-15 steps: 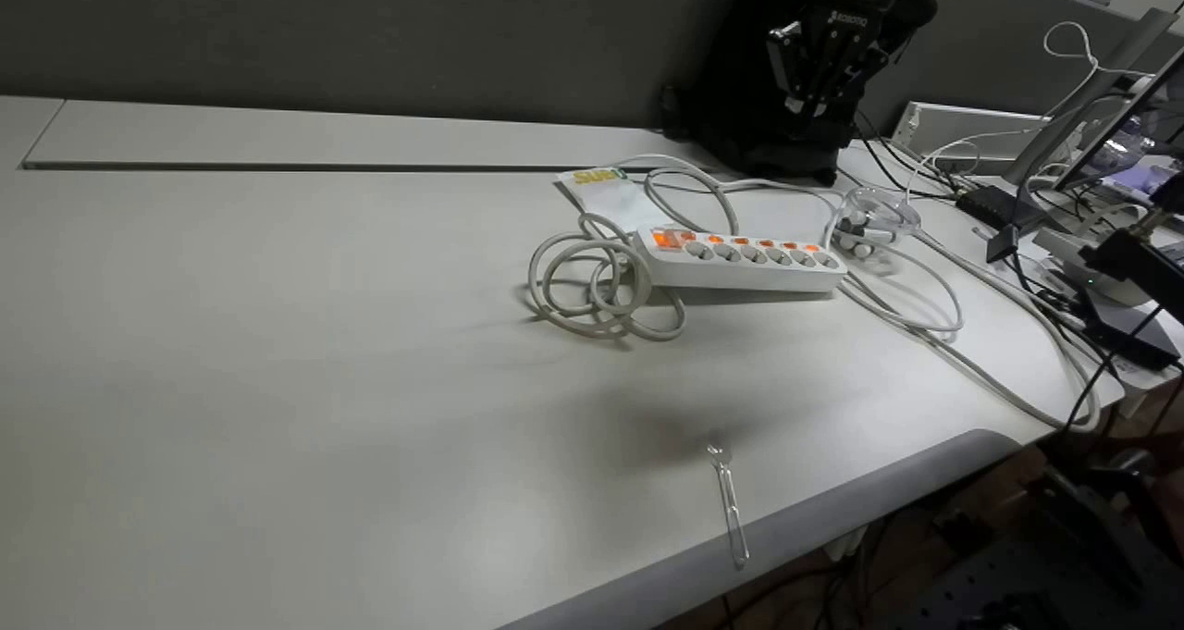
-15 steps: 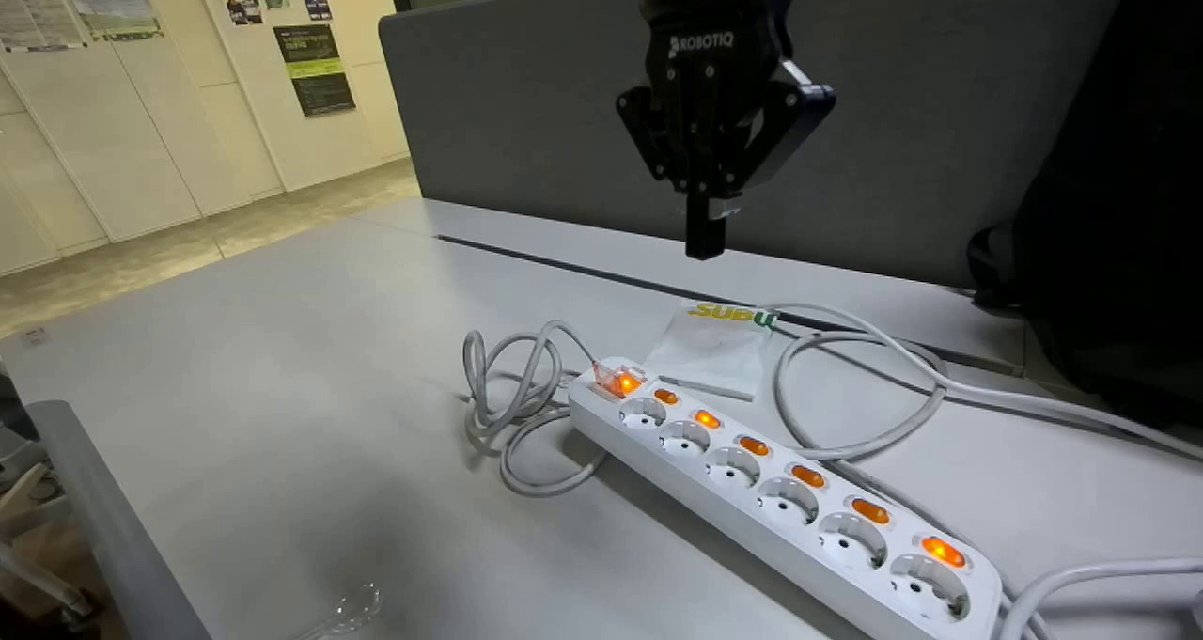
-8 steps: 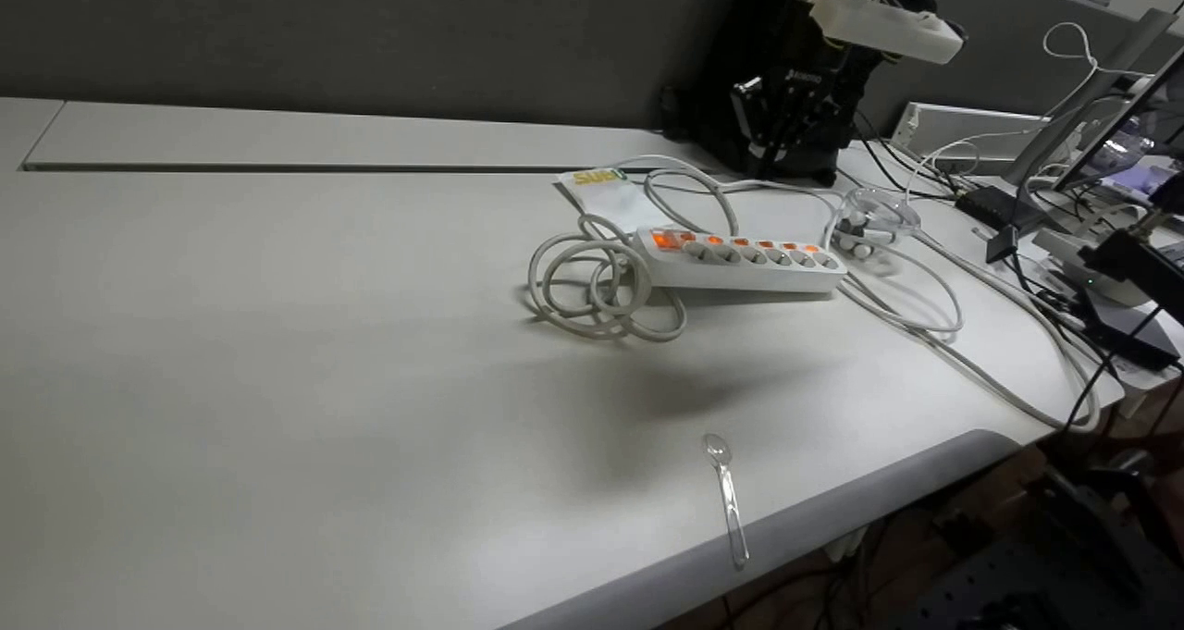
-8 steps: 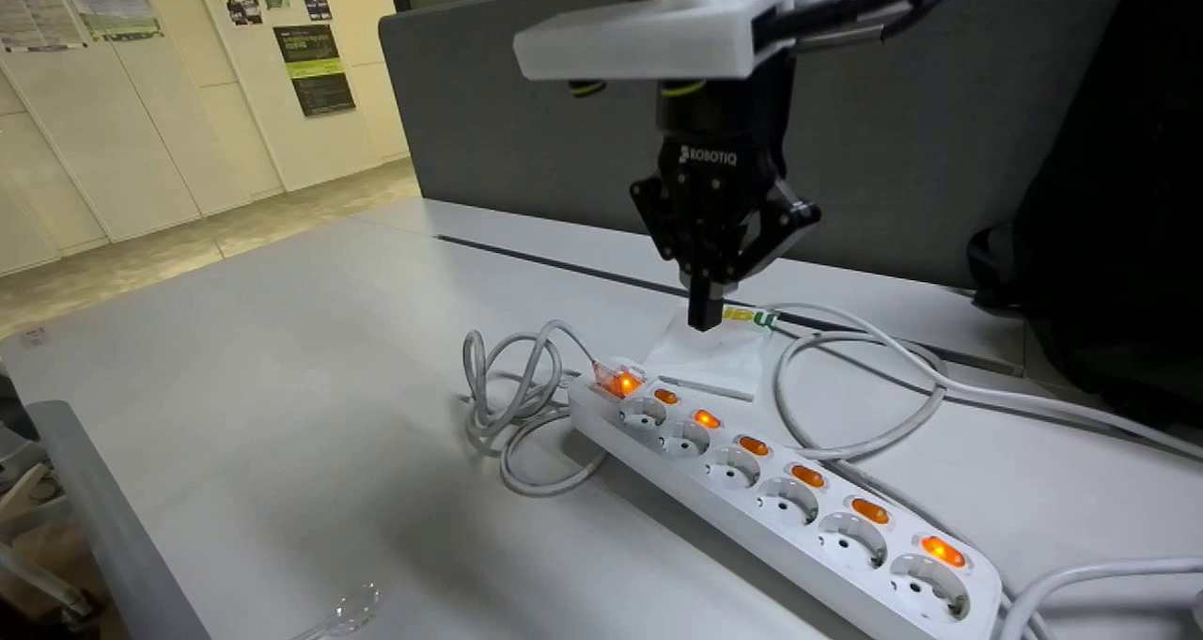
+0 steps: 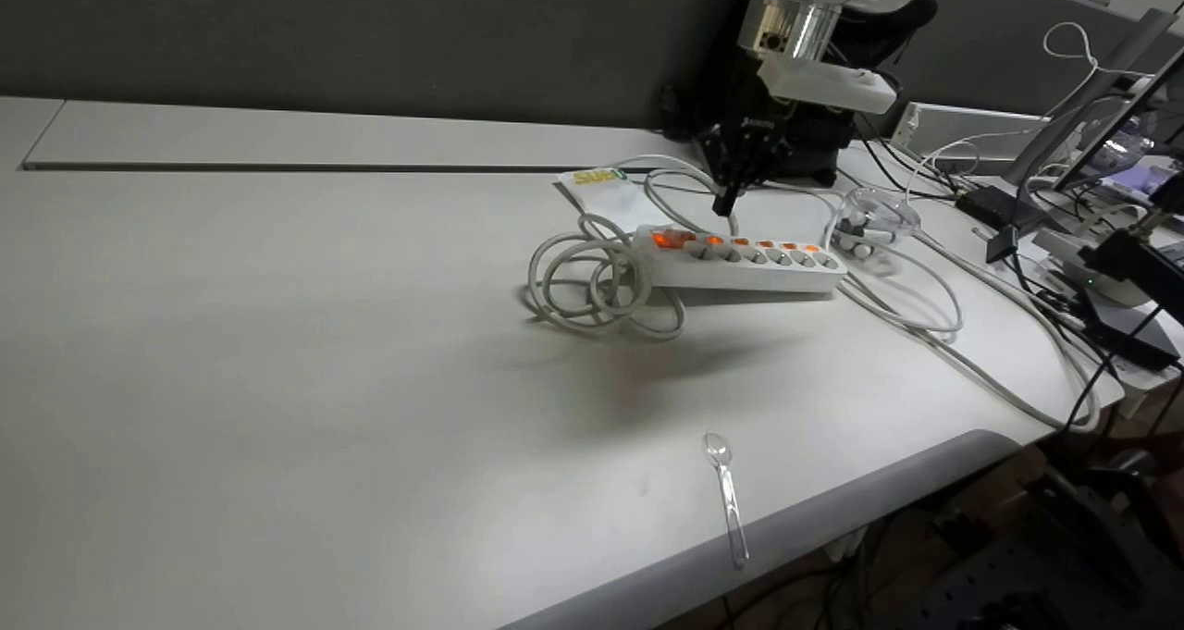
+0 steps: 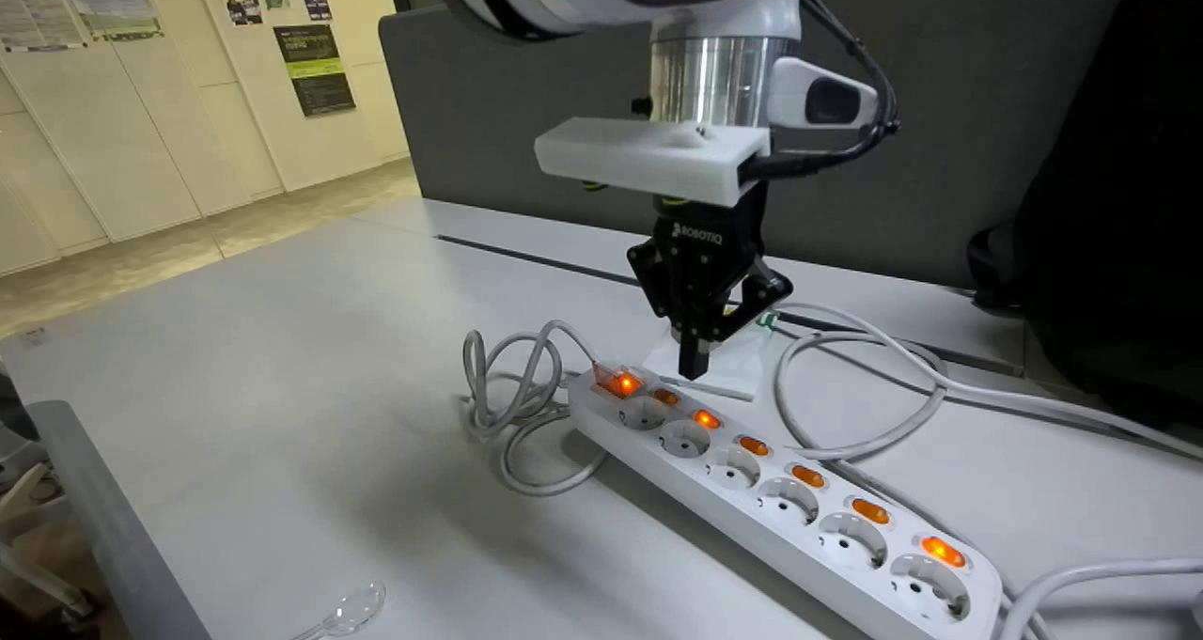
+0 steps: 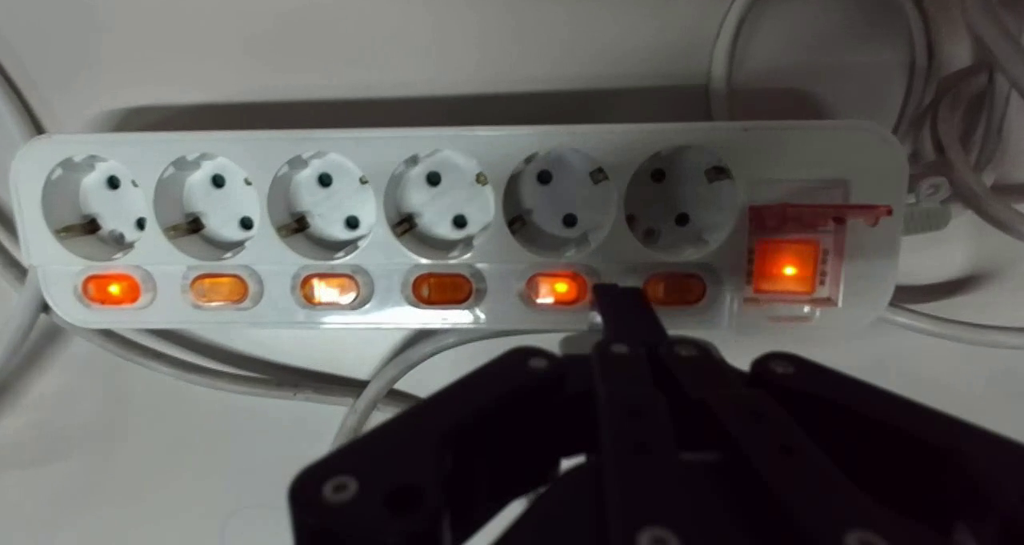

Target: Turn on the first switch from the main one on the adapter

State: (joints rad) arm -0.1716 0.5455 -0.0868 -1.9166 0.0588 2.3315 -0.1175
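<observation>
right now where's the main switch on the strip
In the wrist view, the main switch glows at the right end of the strip, just right of a darker switch and the nearest socket.

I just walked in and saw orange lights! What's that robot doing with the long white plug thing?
The robot's gripper is shut, holding nothing that I can see, and hangs just above the power strip. It's meant to turn on the little switch next to the big main switch. The main switch is glowing, but that little switch looks dark, so it's probably not on yet.
</observation>
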